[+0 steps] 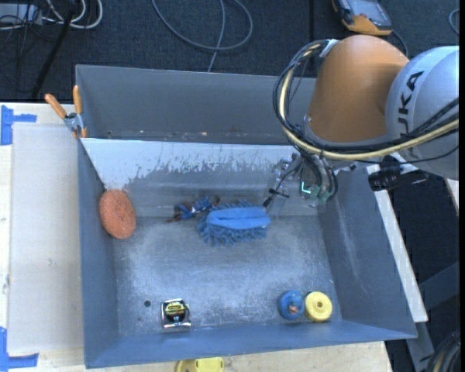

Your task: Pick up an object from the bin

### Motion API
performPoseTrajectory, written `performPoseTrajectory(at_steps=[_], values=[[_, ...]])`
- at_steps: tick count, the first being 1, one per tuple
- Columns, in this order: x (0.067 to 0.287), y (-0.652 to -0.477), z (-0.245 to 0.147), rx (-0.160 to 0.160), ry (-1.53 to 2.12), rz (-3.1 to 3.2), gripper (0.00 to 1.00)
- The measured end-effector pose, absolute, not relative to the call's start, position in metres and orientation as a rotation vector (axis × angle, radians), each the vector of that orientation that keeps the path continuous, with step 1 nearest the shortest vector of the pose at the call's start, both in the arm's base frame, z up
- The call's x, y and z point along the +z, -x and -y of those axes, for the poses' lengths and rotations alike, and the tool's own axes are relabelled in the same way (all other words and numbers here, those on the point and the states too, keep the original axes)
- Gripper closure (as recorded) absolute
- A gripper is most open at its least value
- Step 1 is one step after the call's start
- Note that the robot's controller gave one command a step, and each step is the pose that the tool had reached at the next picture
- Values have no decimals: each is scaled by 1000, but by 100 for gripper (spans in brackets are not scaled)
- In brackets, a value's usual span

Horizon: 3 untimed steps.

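Observation:
My gripper (277,194) hangs below the arm's wrist, over the back right part of the bin floor. Its tip is just above and to the right of a blue fringed duster head (234,222) lying in the middle of the bin. I cannot tell whether they touch. A small tangle of dark blue and brown bits (192,208) lies at the duster's left end. Nothing shows held in the gripper.
An orange-brown oval sponge (118,213) leans against the left wall. A small black and yellow tape measure (174,313) lies at the front left. A blue knob (291,305) and a yellow one (318,306) sit together at the front right.

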<state>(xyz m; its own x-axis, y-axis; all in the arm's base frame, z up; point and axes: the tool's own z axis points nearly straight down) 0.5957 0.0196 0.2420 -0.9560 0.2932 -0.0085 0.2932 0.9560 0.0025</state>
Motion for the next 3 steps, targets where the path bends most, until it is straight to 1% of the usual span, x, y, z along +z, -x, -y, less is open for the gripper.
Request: performPoseTrajectory(at_steps=[1,2,3], values=[[199,-587,-7,0,-401,-3114,0],[183,-598,-49,-3,-333,-3123,0],[149,-592,-72,9,-397,-3115,0]])
